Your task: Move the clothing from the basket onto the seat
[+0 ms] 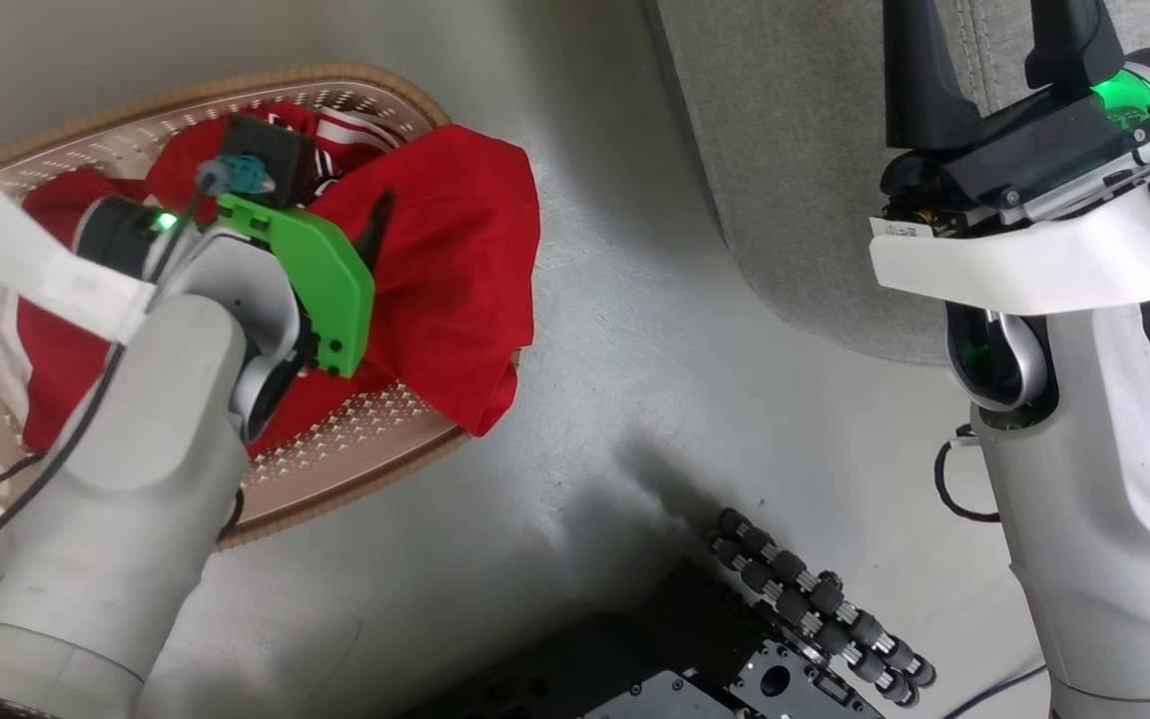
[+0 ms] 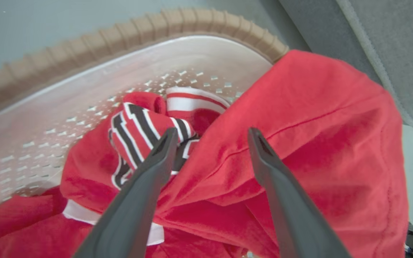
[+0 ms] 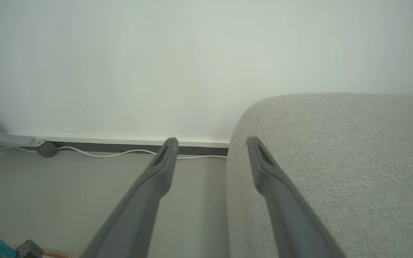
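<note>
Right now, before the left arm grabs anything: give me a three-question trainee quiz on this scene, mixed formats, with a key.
1. True or false: the left gripper is shut on the clothing.
2. Short answer: what does the right gripper hold?
3. Pick one: where does the large plain red garment drape? A) over the rim of the basket; B) on a table; C) over the right gripper.

Key
1. False: its fingers stand apart just above the clothing.
2. Nothing: it is open, beside the seat.
3. A.
</note>
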Robot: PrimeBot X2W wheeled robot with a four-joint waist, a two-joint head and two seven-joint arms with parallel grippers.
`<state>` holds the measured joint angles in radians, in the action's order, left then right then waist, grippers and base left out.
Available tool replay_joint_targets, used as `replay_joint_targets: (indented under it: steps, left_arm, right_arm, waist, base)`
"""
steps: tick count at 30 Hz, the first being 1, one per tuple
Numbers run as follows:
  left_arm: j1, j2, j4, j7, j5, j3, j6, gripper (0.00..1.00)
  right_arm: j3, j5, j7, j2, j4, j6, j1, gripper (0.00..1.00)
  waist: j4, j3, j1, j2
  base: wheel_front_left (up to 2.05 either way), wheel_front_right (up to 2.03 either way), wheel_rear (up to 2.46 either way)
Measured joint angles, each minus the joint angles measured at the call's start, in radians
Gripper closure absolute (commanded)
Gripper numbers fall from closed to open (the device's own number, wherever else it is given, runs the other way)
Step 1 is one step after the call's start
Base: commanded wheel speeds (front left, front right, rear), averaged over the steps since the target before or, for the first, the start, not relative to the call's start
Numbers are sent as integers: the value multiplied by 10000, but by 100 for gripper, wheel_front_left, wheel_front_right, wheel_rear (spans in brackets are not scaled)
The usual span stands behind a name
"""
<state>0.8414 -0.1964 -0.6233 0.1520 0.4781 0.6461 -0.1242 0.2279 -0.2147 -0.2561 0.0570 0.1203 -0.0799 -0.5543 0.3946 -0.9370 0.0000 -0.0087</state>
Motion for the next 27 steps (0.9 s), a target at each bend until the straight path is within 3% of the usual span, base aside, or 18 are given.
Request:
replay_joint_targets:
  steps: [7,14,27]
  left_arm:
    - [21,-38,180,763,892,731,0,0]
    - [464,-621,253,773,1175,849,-2,0]
    - [637,-855,568,1214,1998,1691,-2,0]
  right_arm:
    - [17,-10,0,-17,-15,-73,9,0]
    - [-8,-17,0,-58,-27,-111,41,0]
    - [10,-17,0,-79,-52,-245,105,0]
  waist:
    - [193,-135,0,0]
    - [244,-239,0,0]
    - [259,-378,0,0]
  base:
    - [0,0,0]
    - [0,0,0]
    - [0,0,0]
